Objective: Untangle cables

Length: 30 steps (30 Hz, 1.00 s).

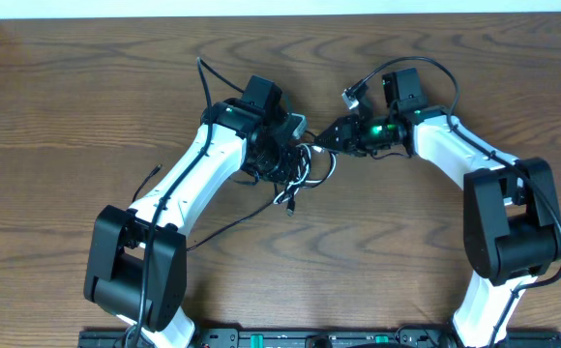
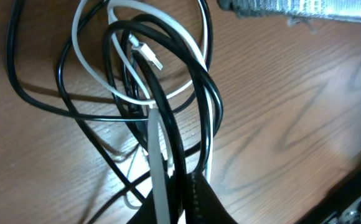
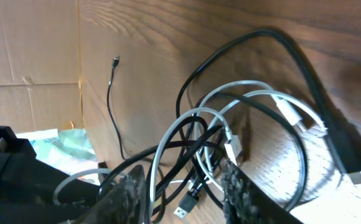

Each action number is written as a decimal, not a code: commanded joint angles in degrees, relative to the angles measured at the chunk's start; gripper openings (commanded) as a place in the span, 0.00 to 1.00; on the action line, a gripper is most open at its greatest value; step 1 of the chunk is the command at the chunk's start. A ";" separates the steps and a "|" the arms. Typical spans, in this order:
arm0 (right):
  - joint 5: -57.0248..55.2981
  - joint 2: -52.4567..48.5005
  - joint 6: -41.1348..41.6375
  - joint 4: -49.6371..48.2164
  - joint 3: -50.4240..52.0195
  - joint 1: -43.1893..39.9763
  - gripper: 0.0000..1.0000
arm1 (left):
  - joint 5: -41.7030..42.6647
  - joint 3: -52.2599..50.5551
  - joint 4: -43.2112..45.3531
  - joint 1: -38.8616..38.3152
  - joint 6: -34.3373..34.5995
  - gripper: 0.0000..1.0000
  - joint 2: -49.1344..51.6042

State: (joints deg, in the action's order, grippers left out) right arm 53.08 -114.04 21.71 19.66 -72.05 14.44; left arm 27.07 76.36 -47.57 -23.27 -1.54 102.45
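The cables form one knot (image 1: 295, 172) at the table's middle, between my two arms. Seen from the left wrist, a white cable (image 2: 81, 56) and black cables (image 2: 18, 81) loop over the wood. My left gripper (image 2: 180, 180) is shut on a white strand and a black strand. It sits at the knot's left side (image 1: 279, 153). My right gripper (image 3: 182, 180) reaches in from the right (image 1: 321, 138). Its fingers (image 3: 131, 193) stand apart, with several white and black strands and a USB plug (image 3: 187, 206) between them. A white plug (image 3: 233, 149) lies by the right finger.
One thin black cable (image 3: 110, 93) runs out of the knot over the wood beyond it. Cardboard (image 3: 25, 50) and crumpled plastic (image 3: 62, 142) sit off the table's left end. The same black cord (image 1: 232, 224) trails from the knot toward the left arm's base.
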 commanded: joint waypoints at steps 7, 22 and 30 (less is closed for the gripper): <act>-2.36 0.24 -0.15 1.01 -0.26 3.98 0.27 | -3.65 0.35 -0.39 0.20 0.35 0.08 0.50; -21.42 0.24 -2.08 6.60 -0.26 6.71 0.01 | -12.28 1.55 0.42 0.20 4.68 0.08 -4.83; -31.82 0.24 -3.08 9.94 -0.26 6.51 0.01 | -15.04 1.79 6.69 0.20 5.49 0.08 -15.45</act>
State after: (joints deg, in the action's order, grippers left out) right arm 28.03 -114.04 20.47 28.91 -72.05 21.15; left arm 14.22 76.42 -42.98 -23.27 3.22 92.38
